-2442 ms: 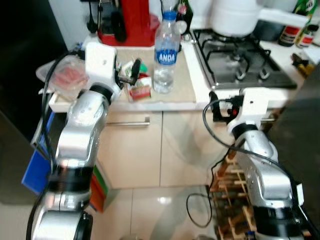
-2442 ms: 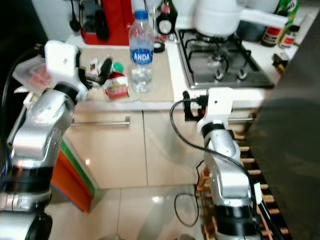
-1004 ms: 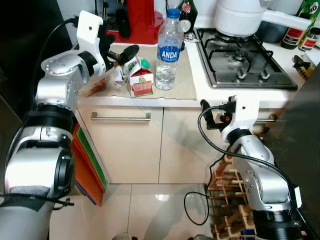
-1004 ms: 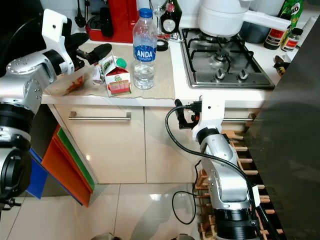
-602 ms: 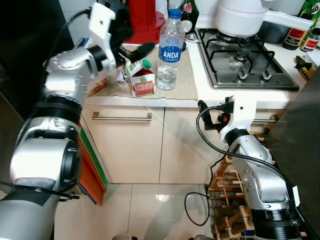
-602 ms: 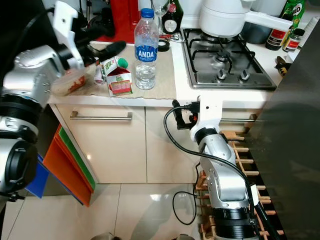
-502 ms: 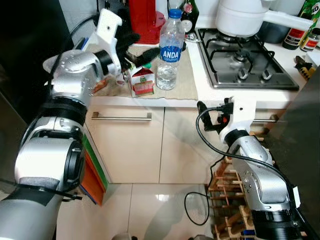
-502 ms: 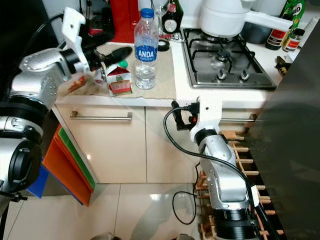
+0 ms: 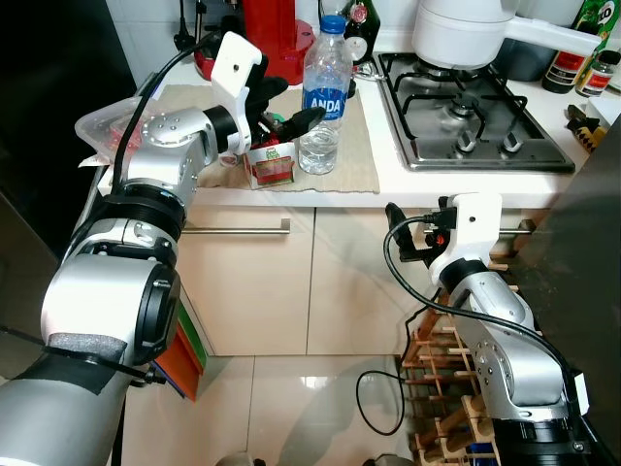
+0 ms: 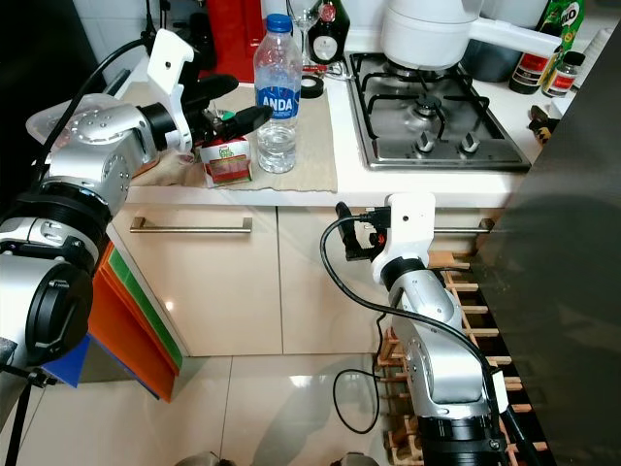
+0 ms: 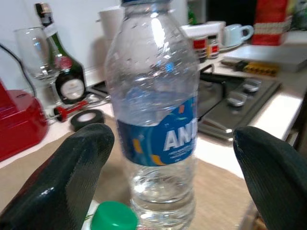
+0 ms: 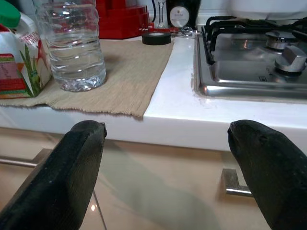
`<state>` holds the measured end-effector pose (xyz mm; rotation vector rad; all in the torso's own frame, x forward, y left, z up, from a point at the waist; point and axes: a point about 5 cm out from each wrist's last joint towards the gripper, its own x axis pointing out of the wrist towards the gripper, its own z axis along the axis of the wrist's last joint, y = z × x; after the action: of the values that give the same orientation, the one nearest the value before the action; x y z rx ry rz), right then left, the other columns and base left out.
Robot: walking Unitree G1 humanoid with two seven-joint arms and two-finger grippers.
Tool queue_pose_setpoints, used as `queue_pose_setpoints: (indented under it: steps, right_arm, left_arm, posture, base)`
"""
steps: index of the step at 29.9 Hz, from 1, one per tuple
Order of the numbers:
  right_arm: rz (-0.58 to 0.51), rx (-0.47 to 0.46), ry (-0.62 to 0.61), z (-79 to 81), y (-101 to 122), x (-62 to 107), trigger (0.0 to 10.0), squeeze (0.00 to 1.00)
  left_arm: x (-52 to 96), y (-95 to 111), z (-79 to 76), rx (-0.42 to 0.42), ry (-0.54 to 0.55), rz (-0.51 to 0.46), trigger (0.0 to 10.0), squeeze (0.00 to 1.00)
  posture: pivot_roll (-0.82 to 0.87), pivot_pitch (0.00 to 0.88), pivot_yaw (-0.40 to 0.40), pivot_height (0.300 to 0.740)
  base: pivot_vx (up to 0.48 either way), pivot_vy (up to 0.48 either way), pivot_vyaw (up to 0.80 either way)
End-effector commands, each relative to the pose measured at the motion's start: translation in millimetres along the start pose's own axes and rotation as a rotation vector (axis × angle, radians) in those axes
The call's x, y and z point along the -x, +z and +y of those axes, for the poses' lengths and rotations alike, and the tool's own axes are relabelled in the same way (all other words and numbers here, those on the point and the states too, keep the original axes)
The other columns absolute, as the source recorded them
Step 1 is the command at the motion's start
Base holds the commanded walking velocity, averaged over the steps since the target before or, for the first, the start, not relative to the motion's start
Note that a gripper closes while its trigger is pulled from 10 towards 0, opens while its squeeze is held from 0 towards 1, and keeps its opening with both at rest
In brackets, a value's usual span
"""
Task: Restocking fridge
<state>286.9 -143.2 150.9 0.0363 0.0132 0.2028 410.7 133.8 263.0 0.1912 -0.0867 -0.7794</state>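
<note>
Hanging lowest and nearest to me, my right gripper sits in front of the cabinet doors, just below the edge of the table, its black fingers spread wide and holding nothing. Through its wrist camera I look along the woven mat toward the water bottle and the hob.

My left gripper is up over the mat, fingers apart, also holding nothing. Directly under it stands a small juice carton with a green cap; I cannot tell whether a finger touches it. Just beyond the fingertips stands the clear plastic water bottle with a blue cap and blue label, upright, with water only in its lower part as far as I can see. In the left wrist view the bottle stands between the two spread fingers, still ahead of them.

Beside that arm's elbow, toward the table's outer end, a clear plastic tub holds something red; I cannot make out what it is.

Beyond the bottle are a roll of black tape, a dark bottle, a wine glass and a red appliance. Farther off to the gripper's right, a white pot sits on the gas hob.
</note>
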Motion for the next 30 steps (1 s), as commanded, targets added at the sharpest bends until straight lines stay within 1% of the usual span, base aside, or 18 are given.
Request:
queue_pose_setpoints:
  steps: [1, 2, 6, 10, 11, 15, 17, 19, 23, 30]
  right_arm:
    - [-0.01, -0.003, 0.01, 2.1, 4, 2.6, 10.0, 0.07]
    - [-0.008, -0.003, 0.009, 2.0, 3, 3.5, 10.0, 0.07]
    - [-0.005, -0.004, 0.007, 1.6, 2, 4.4, 10.0, 0.07]
    - [-0.001, -0.003, 0.009, 3.1, 2, 5.2, 10.0, 0.07]
    - [0.0, -0.003, 0.011, 3.7, 2, 5.5, 10.0, 0.07]
    - [0.0, -0.002, 0.012, 4.2, 2, 6.0, 10.0, 0.07]
    - [0.007, -0.006, 0.012, 4.3, 0, 6.3, 10.0, 0.07]
    - [0.01, -0.009, 0.018, 6.3, -1, 5.9, 10.0, 0.07]
    - [0.009, -0.009, 0.027, 8.2, -1, 5.5, 10.0, 0.07]
    - [0.009, -0.005, 0.024, 6.6, 0, 5.7, 10.0, 0.07]
  left_arm:
    - [-3.9, 7, -0.3, -0.043, 0.008, 0.008, 10.0, 0.79]
    - [-4.8, 8, 0.0, -0.052, 0.02, 0.012, 10.0, 1.0]
    - [-6.1, 9, -0.4, -0.052, 0.021, 0.01, 10.0, 1.0]
    - [-9.8, 9, -4.1, -0.044, 0.012, 0.01, 10.0, 1.0]
    - [-12.1, 9, -6.6, -0.032, 0.001, 0.005, 10.0, 0.0]
    - [-15.0, 10, -8.7, 0.0, 0.004, -0.01, 10.0, 0.0]
    - [-18.0, 9, -10.6, 0.048, 0.019, -0.023, 10.0, 0.0]
    - [-20.0, 8, -13.0, 0.063, 0.018, -0.024, 10.0, 0.0]
    - [-22.7, 6, -16.5, 0.07, 0.016, -0.021, 10.0, 0.0]
    - [-26.0, 2, -20.5, 0.087, 0.027, -0.014, 10.0, 0.0]
  posture:
    - [-0.13, 0.046, 0.016, 0.73]
    - [-0.13, 0.048, 0.017, 0.73]
    - [-0.13, 0.049, 0.017, 0.73]
    - [-0.13, 0.05, 0.018, 0.73]
    - [-0.13, 0.051, 0.02, 0.73]
    - [-0.13, 0.05, 0.022, 0.73]
    - [-0.12, 0.049, 0.014, 0.73]
    - [-0.13, 0.049, 0.014, 0.73]
    - [-0.13, 0.049, 0.011, 0.73]
    - [-0.13, 0.053, 0.012, 0.73]
  base:
    - [0.0, 0.0, 0.0]
    - [0.0, 0.0, 0.0]
    - [0.0, 0.0, 0.0]
    - [0.0, 0.0, 0.0]
    - [0.0, 0.0, 0.0]
    - [0.0, 0.0, 0.0]
    - [0.0, 0.0, 0.0]
    - [0.0, 0.0, 0.0]
    - [0.0, 0.0, 0.0]
    - [0.0, 0.0, 0.0]
